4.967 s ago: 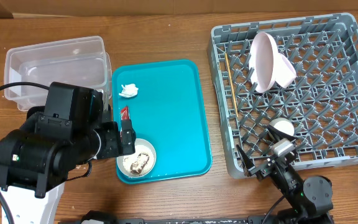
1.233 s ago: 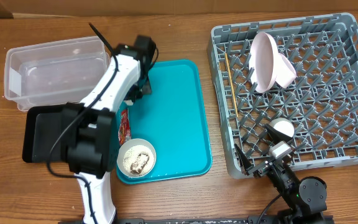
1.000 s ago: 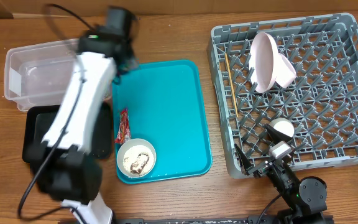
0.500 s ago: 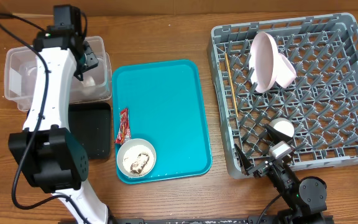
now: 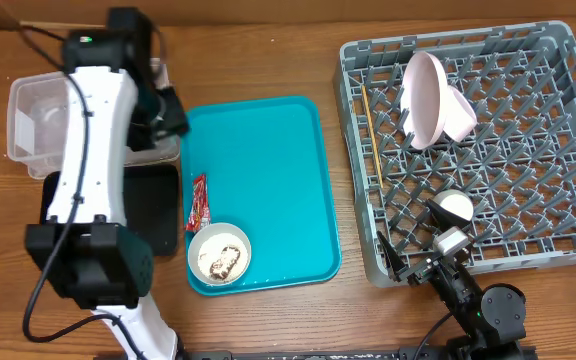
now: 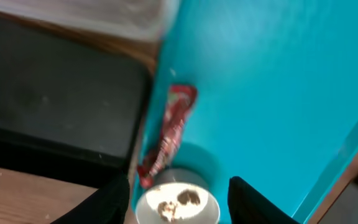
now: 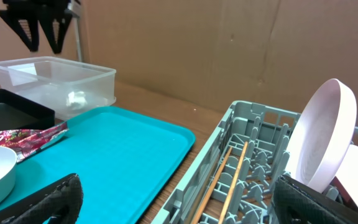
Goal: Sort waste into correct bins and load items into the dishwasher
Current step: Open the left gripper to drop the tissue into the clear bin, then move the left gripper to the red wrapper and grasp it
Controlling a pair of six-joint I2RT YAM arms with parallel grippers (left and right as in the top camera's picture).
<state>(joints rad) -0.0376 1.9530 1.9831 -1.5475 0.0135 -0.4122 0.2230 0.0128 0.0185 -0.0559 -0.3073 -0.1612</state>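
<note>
My left gripper (image 5: 166, 106) (image 6: 182, 210) hangs open and empty above the seam between the clear tub (image 5: 36, 112) and the teal tray (image 5: 268, 170). Below it lie the red wrapper (image 6: 169, 134) (image 5: 200, 200) and a white bowl (image 5: 219, 254) (image 6: 178, 203) holding rice scraps with brown bits. The black tray (image 5: 156, 208) (image 6: 55, 118) sits left of them. The tissue (image 7: 76, 98) rests inside the clear tub (image 7: 55, 78). In the grey dish rack (image 5: 488, 190) stand the plate (image 5: 425, 98), chopsticks (image 5: 372, 135) and cup (image 5: 455, 207). My right gripper (image 5: 436, 262) (image 7: 188, 211) stays open at the rack's near edge.
A second white dish (image 5: 460, 116) leans behind the plate. Cardboard walls (image 7: 229, 43) close off the back of the wooden table (image 5: 268, 320). My left arm (image 5: 93, 170) stretches over the black tray and the tub's right end.
The left gripper carried the tissue from the teal tray to the clear tub, opened and dropped it there. It has since swung back right toward the tray. The right arm has not moved.
</note>
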